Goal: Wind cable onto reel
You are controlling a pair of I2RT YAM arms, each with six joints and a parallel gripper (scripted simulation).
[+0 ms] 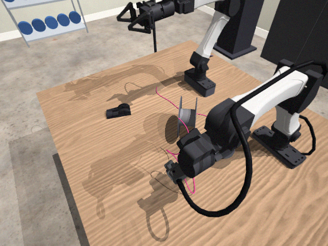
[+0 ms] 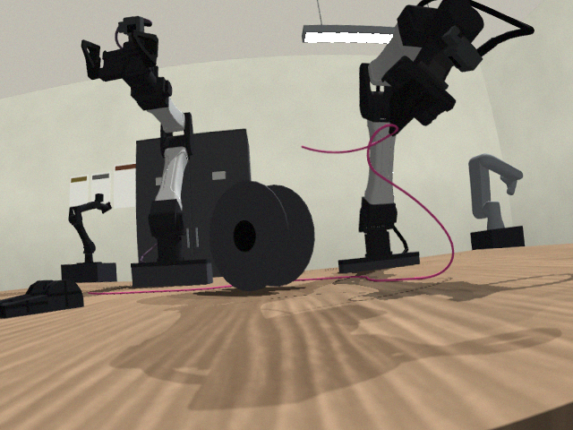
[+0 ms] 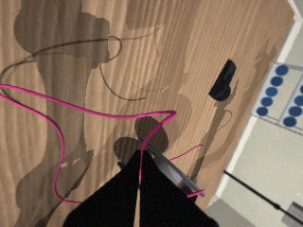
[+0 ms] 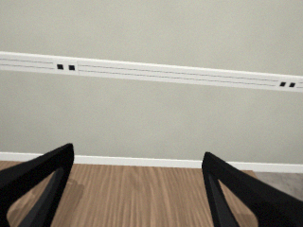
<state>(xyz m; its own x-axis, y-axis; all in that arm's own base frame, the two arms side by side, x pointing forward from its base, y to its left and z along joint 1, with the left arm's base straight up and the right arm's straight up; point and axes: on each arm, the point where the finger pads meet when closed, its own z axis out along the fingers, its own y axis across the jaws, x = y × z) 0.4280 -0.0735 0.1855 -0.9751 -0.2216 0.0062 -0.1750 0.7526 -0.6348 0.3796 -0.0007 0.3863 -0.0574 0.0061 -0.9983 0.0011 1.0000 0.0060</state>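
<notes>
The dark reel point(image 1: 186, 118) point(image 2: 252, 208) point(image 3: 171, 173) stands on its flange rims on the table, its grey hub visible and bare. The pink cable point(image 1: 194, 185) point(image 2: 452, 250) point(image 3: 118, 115) runs along the table past the reel, then rises in a wide curve to my left gripper point(image 2: 393, 131) point(image 3: 141, 156). That gripper is shut on the cable, well above the table; a short free end sticks out toward the reel. The wrist hides its fingers in the top view. My right gripper point(image 1: 123, 23) point(image 2: 110, 38) point(image 4: 139, 154) is open and empty, high up and away from the reel and cable.
A small black device point(image 1: 118, 111) point(image 2: 46, 296) point(image 3: 222, 82) lies on the wooden table point(image 1: 100, 148), on the far side of the reel from my left arm's base. The left arm's black hose loops low beside its wrist. Arm shadows cross the table.
</notes>
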